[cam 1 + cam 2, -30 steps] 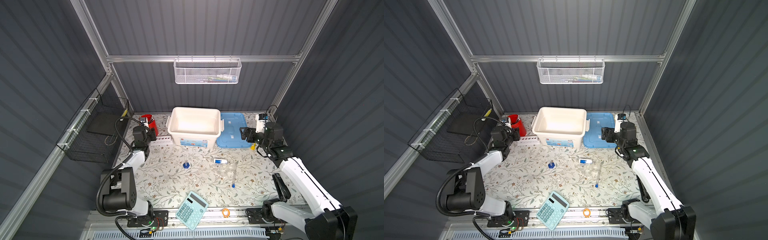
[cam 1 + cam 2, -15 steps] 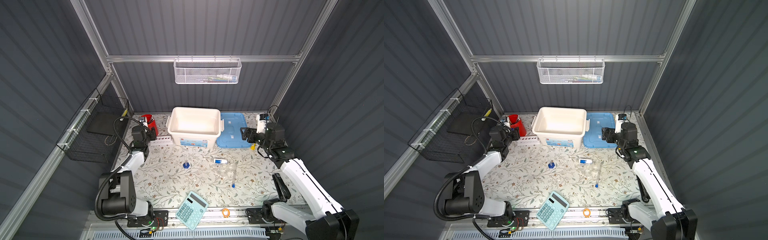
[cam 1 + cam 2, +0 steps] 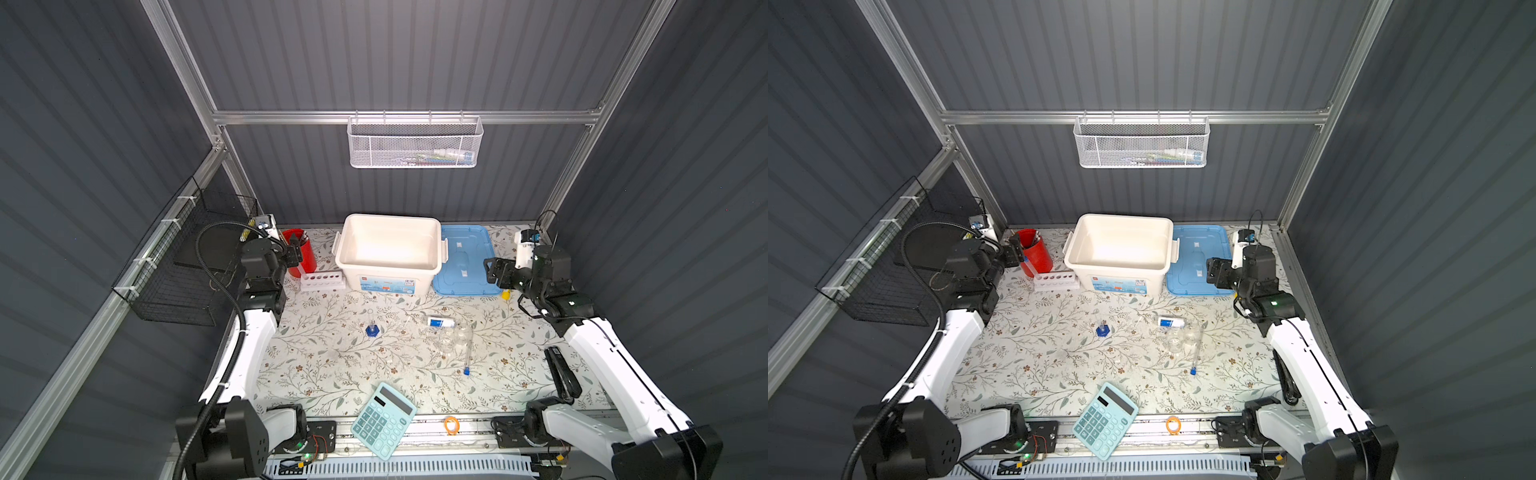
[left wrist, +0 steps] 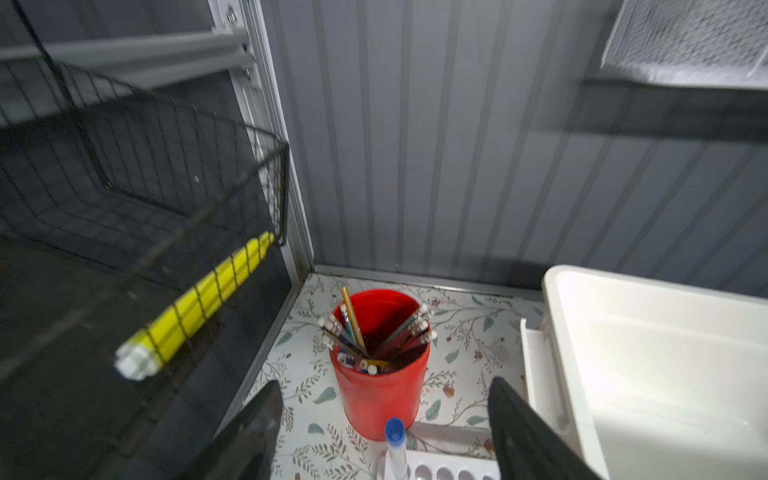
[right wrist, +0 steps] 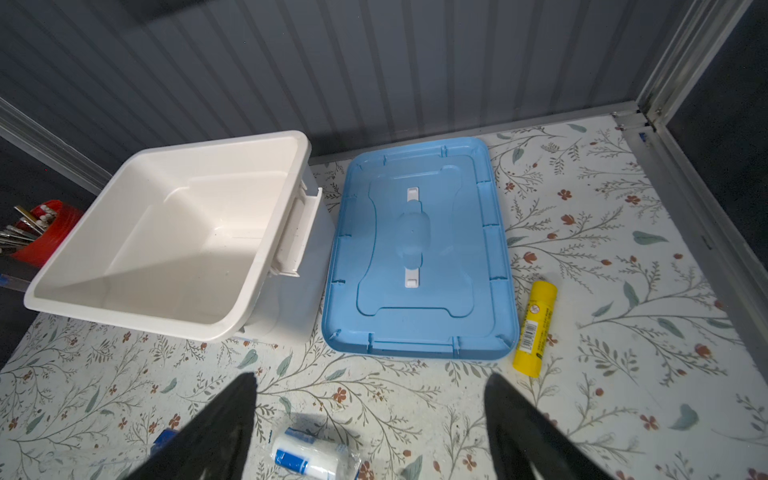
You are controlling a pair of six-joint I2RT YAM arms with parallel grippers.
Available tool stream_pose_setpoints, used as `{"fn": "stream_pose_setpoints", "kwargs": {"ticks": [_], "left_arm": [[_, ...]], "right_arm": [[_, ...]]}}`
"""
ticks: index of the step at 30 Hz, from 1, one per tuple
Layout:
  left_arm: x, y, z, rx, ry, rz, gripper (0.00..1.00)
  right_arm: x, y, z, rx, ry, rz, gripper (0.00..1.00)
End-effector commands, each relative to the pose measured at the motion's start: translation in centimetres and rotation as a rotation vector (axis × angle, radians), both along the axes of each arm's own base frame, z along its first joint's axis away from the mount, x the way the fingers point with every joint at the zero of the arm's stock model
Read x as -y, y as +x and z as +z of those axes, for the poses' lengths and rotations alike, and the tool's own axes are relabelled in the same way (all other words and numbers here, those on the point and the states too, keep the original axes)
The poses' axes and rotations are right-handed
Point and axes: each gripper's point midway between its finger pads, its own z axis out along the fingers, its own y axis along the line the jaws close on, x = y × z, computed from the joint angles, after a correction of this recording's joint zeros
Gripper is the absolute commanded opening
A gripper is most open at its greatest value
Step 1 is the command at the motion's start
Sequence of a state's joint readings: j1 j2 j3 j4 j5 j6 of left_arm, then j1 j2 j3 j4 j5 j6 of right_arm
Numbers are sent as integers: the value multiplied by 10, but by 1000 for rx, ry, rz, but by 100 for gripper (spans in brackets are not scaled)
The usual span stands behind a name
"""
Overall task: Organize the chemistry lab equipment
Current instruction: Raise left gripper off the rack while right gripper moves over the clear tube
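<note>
L claw wide open, empty, near cup and rack; one blue-capped tube stands in rack. R claw wide open, empty, near lid. 2nd tube, cylinder, flasks mid-table.

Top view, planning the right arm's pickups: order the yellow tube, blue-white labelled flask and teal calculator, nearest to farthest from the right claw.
1. Yellow tube, beside the right claw, back right.
2. Blue-white labelled flask, mid-table.
3. Teal calculator, front edge.
</note>
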State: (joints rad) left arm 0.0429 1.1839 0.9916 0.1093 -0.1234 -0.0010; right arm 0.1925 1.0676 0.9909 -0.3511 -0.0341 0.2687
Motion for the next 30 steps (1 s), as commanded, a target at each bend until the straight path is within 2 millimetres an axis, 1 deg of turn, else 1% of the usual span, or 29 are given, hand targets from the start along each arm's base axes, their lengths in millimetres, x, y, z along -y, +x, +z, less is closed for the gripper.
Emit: {"fn": "stream_pose_setpoints", "kwargs": {"ticks": [1, 5, 7, 8, 9, 11, 12, 15, 18, 20, 23, 27, 30], "left_arm": [[9, -11, 18, -19, -4, -61, 78], [30, -21, 32, 1, -17, -165, 78], [49, -25, 35, 1, 6, -223, 79], [63, -26, 34, -8, 38, -256, 79], [82, -27, 31, -27, 85, -291, 79], [112, -28, 23, -69, 171, -347, 79], [123, -27, 17, -90, 192, -370, 79], [147, -30, 8, -109, 190, -450, 78], [162, -33, 5, -115, 192, -496, 78], [165, -35, 5, -114, 190, -510, 78], [171, -36, 6, -111, 185, -533, 78], [176, -37, 7, -112, 175, -555, 78], [181, -37, 3, -126, 167, -581, 78]], "right_arm": [[10, -16, -12, -91, -44, -29, 86], [15, -33, -33, -204, -60, -46, 85], [17, -42, -45, -270, -59, -59, 84], [17, -47, -52, -310, -61, -57, 83], [18, -51, -60, -351, -68, -59, 82], [20, -57, -73, -424, -80, -77, 81], [20, -59, -87, -485, -88, -78, 80], [14, -65, -111, -591, -87, -75, 75], [8, -66, -129, -645, -92, -77, 73], [5, -65, -140, -666, -72, -89, 71], [-4, -64, -156, -704, -23, -87, 69], [-10, -64, -180, -767, -15, -107, 66], [-13, -64, -192, -806, -29, -111, 63]]}}
